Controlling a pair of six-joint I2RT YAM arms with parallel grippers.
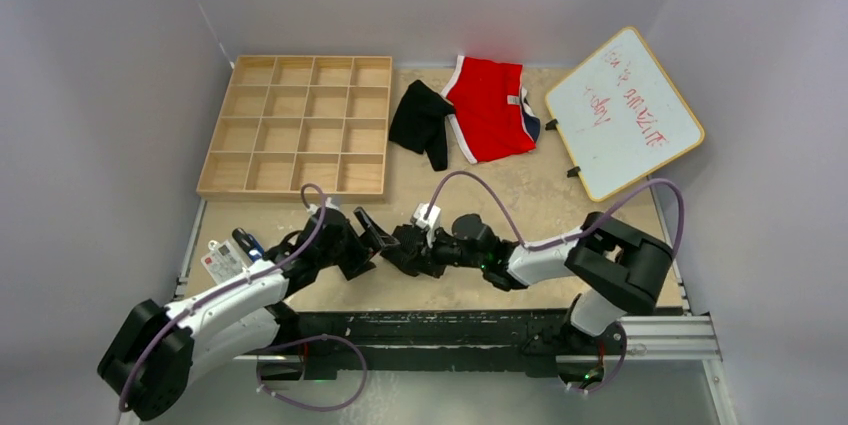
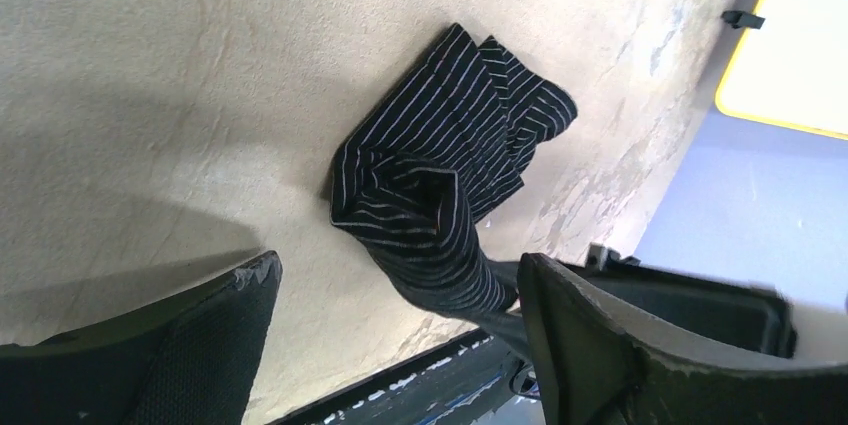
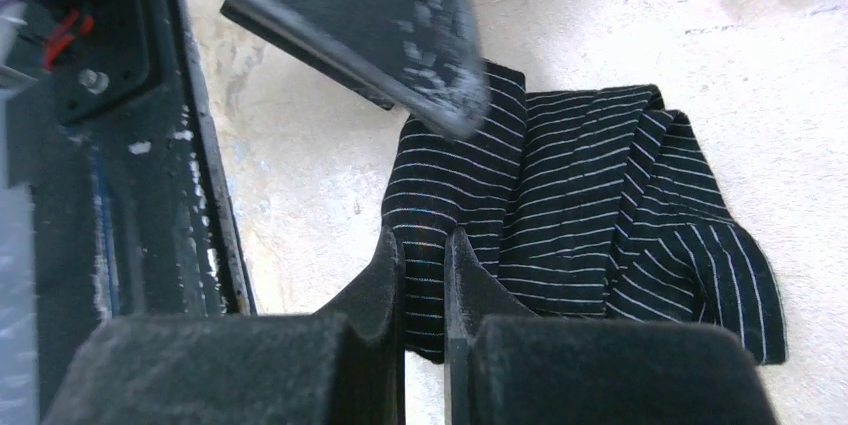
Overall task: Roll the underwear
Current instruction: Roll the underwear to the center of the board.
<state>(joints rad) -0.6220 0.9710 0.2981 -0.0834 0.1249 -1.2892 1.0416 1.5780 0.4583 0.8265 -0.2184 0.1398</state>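
Two black undergarments lie on the table [image 1: 540, 195]. At the left, the left gripper [image 2: 398, 275] stands wide open. Its fingers [image 2: 215, 335] sit either side of the pinstriped underwear [image 2: 440, 185] without gripping it. That garment lies near the table's front edge, between the two arms. It is black with fine pale stripes, bunched into a loose twist at one end and folded flatter at the other. The right gripper [image 3: 422, 265] is nearly closed, pinching a fold at the garment's edge. Further back, about mid-table, the other black underwear [image 1: 420, 123] lies crumpled, well apart from both arms.

A wooden grid tray [image 1: 297, 125] sits at back left and a small white card [image 1: 222, 263] lies by the left arm. Red briefs [image 1: 490, 108] lie just beside the other black underwear, with a whiteboard [image 1: 622, 110] at far right. From above, the two grippers hide the pinstriped piece only in part.
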